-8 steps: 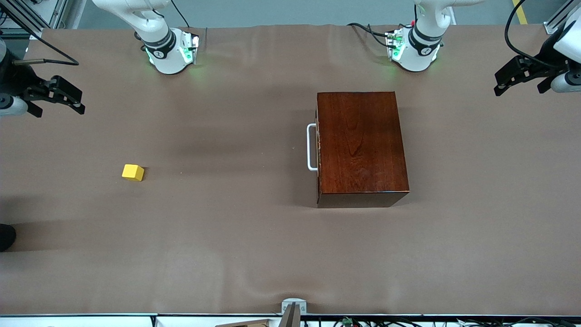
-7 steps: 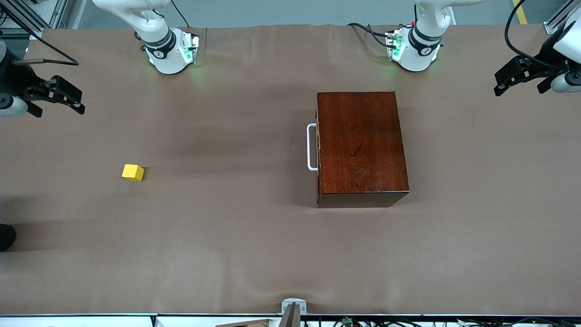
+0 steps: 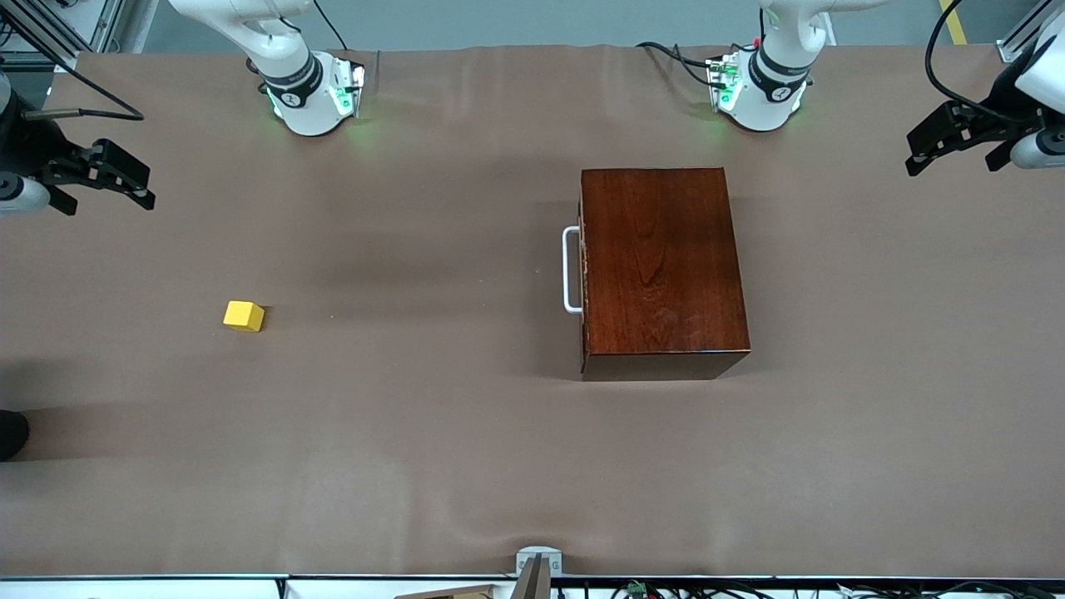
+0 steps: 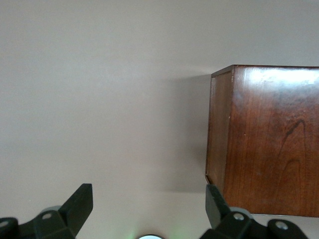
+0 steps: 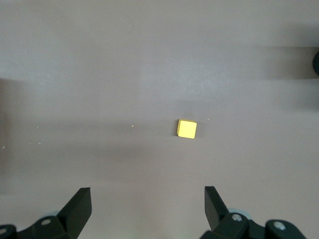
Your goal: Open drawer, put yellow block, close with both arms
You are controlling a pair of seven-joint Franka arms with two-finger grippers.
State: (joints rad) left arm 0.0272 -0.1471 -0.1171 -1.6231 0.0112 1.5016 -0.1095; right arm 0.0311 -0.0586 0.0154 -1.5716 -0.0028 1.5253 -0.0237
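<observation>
The dark reddish-brown wooden box (image 3: 661,270) stands on the table toward the left arm's end. Its drawer is shut; only the white U-shaped handle (image 3: 570,270) shows, on the face toward the right arm's end. The box also shows in the left wrist view (image 4: 266,139). The yellow block (image 3: 244,316) lies on the cloth toward the right arm's end, and shows in the right wrist view (image 5: 187,129). My left gripper (image 3: 957,141) hangs open and empty high over the table's left-arm end. My right gripper (image 3: 108,179) hangs open and empty high over the right-arm end.
A brown cloth (image 3: 416,416) covers the whole table. The two arm bases (image 3: 312,91) (image 3: 761,87) stand along the edge farthest from the front camera. A small metal bracket (image 3: 537,566) sits at the nearest edge.
</observation>
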